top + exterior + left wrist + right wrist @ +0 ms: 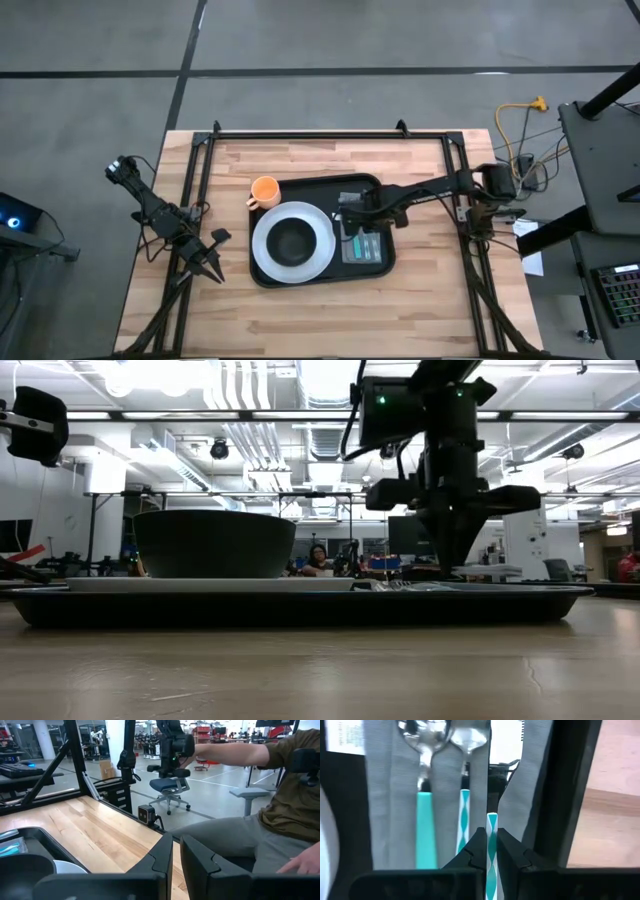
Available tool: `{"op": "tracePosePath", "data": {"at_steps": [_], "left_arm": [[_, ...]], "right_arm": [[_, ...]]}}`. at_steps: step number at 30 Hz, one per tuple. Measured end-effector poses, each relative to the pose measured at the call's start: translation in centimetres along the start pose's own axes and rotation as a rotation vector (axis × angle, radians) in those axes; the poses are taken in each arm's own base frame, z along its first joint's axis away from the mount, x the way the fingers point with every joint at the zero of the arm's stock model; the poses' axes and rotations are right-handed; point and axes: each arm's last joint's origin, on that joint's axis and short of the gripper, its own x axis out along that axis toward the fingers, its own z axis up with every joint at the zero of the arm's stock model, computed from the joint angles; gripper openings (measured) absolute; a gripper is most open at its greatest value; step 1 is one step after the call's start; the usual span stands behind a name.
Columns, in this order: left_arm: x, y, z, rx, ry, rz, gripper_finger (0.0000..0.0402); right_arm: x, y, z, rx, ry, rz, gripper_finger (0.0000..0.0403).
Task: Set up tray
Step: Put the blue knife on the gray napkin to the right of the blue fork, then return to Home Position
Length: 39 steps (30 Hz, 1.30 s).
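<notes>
High view shows the tray (pixel 370 188) lying near the middle of the wooden table (pixel 300 310), its long sides parallel to the table's front edge, with bare wood open on every side. A white plate (pixel 268 262) carrying a dark bowl (pixel 291 241) fills the tray's left half and overlaps the rim there; an orange cup (pixel 264 190) stands in the tray's far left corner. On the tray's right half a grey napkin (pixel 385 795) holds teal-handled cutlery (pixel 426 827). The right gripper (pixel 491 849) hangs over it, fingers clenched on a teal-and-white utensil handle (pixel 491 827). The left gripper (pixel 212 262) rests well apart at the table's left, fingers nearly together, grasping nothing.
</notes>
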Motion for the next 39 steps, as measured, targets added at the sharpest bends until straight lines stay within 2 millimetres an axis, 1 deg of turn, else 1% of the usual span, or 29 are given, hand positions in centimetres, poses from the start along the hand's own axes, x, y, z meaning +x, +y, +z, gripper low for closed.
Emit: {"op": "tracePosePath", "data": {"at_steps": [12,20,28,39], "left_arm": [[0.0,0.0,0.0,0.0,0.0,0.0,0.0018],[0.0,0.0,0.0,0.0,0.0,0.0,0.0018],[0.0,0.0,0.0,0.0,0.001,0.0,0.0018],[0.0,0.0,0.0,0.0,0.001,0.0,0.0018]], "right_arm": [[1.0,-0.8,0.2,0.023,0.002,-0.037,0.0013],[2.2,-1.0,0.1,0.036,-0.005,0.0,0.0013],[3.3,-1.7,0.0,0.079,-0.005,0.0,0.0014],[3.1,-1.5,0.0,0.079,-0.009,-0.002,0.0077]]}}
